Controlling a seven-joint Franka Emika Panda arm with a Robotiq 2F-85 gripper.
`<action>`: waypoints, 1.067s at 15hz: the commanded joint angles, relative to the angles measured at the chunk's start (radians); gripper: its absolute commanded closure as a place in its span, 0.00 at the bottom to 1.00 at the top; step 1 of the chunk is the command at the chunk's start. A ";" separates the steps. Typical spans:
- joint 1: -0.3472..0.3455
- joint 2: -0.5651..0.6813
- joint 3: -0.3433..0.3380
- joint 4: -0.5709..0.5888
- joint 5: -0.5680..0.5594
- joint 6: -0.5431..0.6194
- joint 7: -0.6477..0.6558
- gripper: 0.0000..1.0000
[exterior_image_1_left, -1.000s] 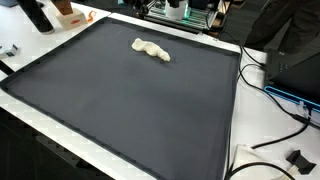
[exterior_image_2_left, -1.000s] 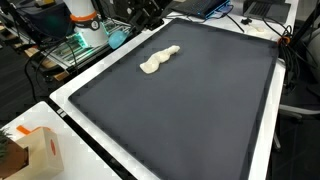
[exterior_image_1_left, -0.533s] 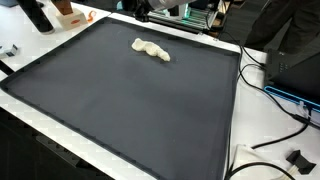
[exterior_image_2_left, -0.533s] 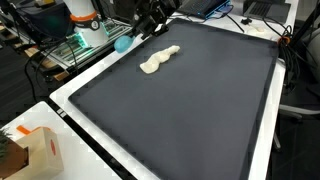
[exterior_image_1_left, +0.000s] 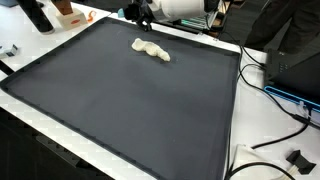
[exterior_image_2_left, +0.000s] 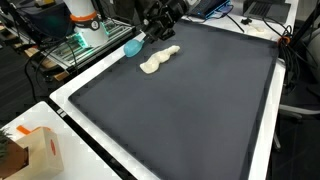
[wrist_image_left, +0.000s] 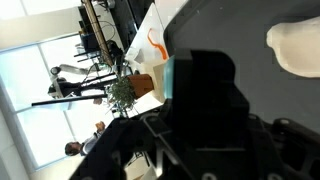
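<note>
Judged against the large dark grey rubber mat (exterior_image_1_left: 130, 110), the work looks to be at its very start. The cream-coloured lumpy piece of soft material (exterior_image_1_left: 151, 49) lies flat on the mat close to its far edge. Nothing touches it and it has not been lifted, so making contact, gripping and everything after that are left.

Reading from the mat's left side across:
- A dark bottle (exterior_image_1_left: 38, 15) stands off the mat, beyond its far left corner.
- The black two-finger gripper (exterior_image_1_left: 133, 13) hangs over the mat's far edge, just behind the cream-coloured lumpy piece and apart from it.
- In an exterior view a small teal-blue bit (exterior_image_2_left: 132, 47) shows at the gripper's tip. It is held between the fingers.
- The fingers stand apart, and the wrist view is filled by the gripper's dark body, with the cream piece (wrist_image_left: 295, 45) at its upper right.

The middle and near part of the mat carry nothing, so that is the open room. The tight spots are off the mat. Equipment crowds its far edge, a narrow white table border (exterior_image_2_left: 65, 105) rings it, and black cables (exterior_image_1_left: 265, 75) trail past its right edge
</note>
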 joint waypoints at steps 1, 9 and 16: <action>0.036 0.045 -0.016 0.048 -0.027 -0.032 -0.035 0.75; 0.074 0.060 -0.011 0.070 -0.050 -0.022 -0.073 0.75; 0.097 0.035 -0.001 0.039 -0.131 0.004 -0.099 0.75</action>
